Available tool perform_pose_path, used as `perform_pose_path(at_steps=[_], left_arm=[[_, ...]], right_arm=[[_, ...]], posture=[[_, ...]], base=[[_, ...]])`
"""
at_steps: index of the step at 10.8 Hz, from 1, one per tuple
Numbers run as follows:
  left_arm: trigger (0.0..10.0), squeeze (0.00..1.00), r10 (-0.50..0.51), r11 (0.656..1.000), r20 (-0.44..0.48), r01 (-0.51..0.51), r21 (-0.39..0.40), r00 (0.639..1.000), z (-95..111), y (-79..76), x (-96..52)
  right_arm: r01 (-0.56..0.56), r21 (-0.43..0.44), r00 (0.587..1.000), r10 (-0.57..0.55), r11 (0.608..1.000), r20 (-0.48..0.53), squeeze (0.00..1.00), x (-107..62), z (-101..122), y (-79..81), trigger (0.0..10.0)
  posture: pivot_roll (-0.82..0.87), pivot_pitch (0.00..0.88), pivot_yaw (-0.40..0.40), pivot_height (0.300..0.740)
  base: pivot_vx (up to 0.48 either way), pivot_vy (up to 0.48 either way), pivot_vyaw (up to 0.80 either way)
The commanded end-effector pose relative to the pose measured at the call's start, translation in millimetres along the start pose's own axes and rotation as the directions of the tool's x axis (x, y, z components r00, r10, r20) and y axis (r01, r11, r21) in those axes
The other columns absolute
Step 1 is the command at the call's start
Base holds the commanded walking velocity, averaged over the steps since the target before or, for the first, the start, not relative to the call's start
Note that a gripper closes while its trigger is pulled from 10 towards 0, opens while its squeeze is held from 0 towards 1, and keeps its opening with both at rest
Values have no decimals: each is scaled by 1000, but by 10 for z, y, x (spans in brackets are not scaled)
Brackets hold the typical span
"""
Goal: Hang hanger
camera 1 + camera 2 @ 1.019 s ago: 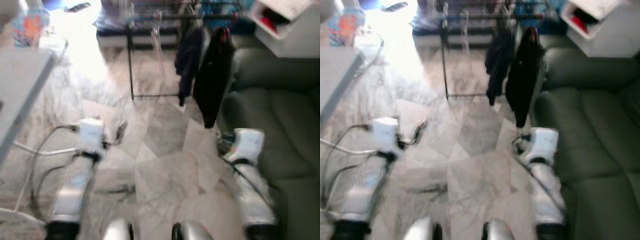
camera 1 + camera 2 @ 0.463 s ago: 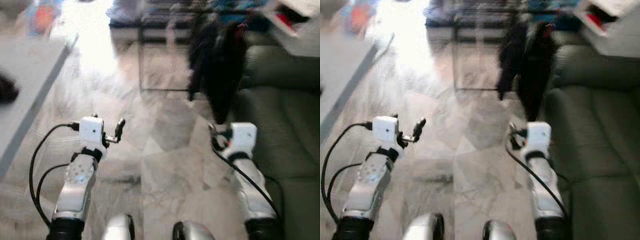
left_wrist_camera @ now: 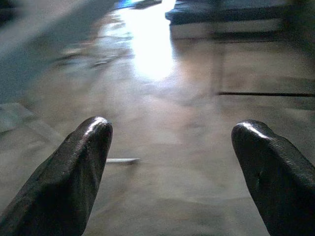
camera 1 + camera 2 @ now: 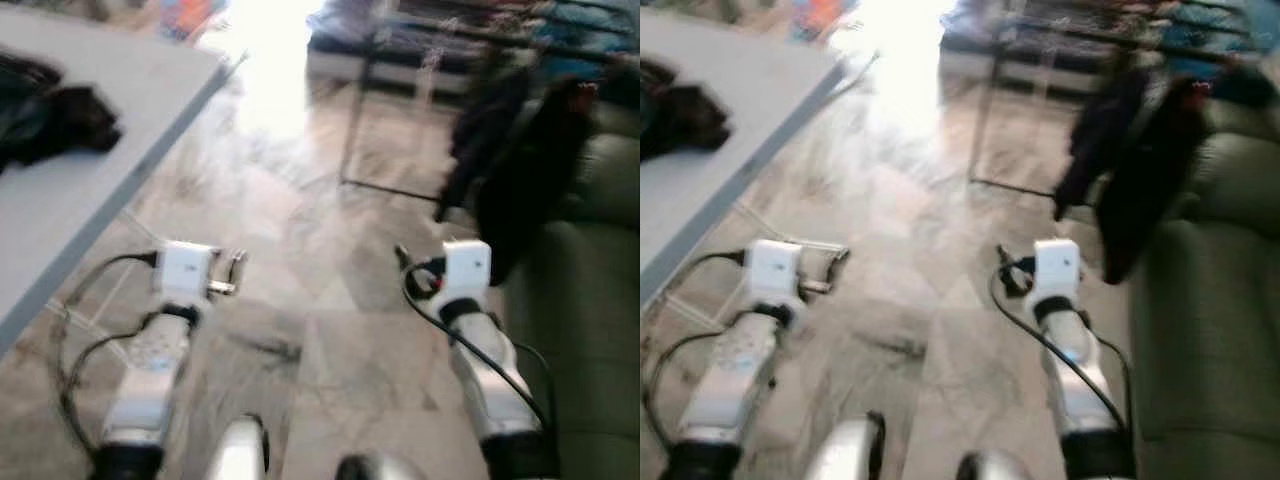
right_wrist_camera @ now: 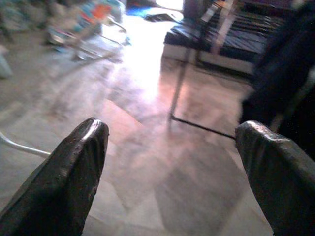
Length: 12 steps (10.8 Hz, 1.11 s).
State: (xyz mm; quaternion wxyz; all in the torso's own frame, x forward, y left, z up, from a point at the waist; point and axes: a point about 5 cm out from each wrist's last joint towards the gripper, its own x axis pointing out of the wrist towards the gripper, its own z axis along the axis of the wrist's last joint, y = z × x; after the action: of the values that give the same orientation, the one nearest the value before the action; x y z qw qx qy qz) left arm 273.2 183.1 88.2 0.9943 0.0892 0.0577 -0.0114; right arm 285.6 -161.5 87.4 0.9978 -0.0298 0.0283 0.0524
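Left eye view is showing the robot standing on a pale stone floor, with both arms reaching forward at waist height and blur softening everything. The clothes rack is serving as the landmark: it is standing well ahead, near a bright patch of light. Dark clothes are hanging from the rack's right end, just left of a green sofa. Left of the rack, well apart from it, a grey table is carrying a dark bundle, which may be clothing; no hanger can be made out clearly on it or anywhere else.

The left gripper is holding its fingers spread wide with nothing between them, pointing toward the floor in front of the rack. The right gripper is likewise gaping and empty, aimed at the rack's foot and the dark clothes.

Judging from this, the step in hand is finding and fetching a hanger. To do it well, the robot should be settling its stance so the blur clears, checking the table first, and keeping both grippers spread until a hanger is lined up squarely between the fingers.
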Motion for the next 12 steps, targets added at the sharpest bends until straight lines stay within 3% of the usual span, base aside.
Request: perform_pose_path(at_steps=[1,2,5,7,12], left_arm=[[10000,0,66,998,-12,-66,19,998,-16,44,-2],[10000,0,136,991,-21,-136,-3,990,-22,134,-3],[10000,0,151,988,10,-151,-17,988,8,129,-46],[10000,0,261,965,8,-261,-4,965,-16,247,-95],[10000,0,278,961,-22,-278,-4,960,-68,258,-90]], right_arm=[[12,-6,1000,-12,1000,0,0,-10,3,-60,10000],[6,-8,1000,-6,1000,0,0,-5,4,-43,10000],[-11,-10,1000,11,1000,-2,0,-10,1,-26,10000],[-13,-13,1000,13,1000,-4,0,-13,-3,-32,10000],[-16,5,1000,16,1000,-14,0,4,-15,-17,10000]], posture=[[19,114,-49,740],[18,116,-50,740],[23,120,-57,740],[24,120,-60,740],[25,118,-65,740]], base=[[0,0,788],[0,0,788],[0,0,788],[0,0,788],[0,0,789]])
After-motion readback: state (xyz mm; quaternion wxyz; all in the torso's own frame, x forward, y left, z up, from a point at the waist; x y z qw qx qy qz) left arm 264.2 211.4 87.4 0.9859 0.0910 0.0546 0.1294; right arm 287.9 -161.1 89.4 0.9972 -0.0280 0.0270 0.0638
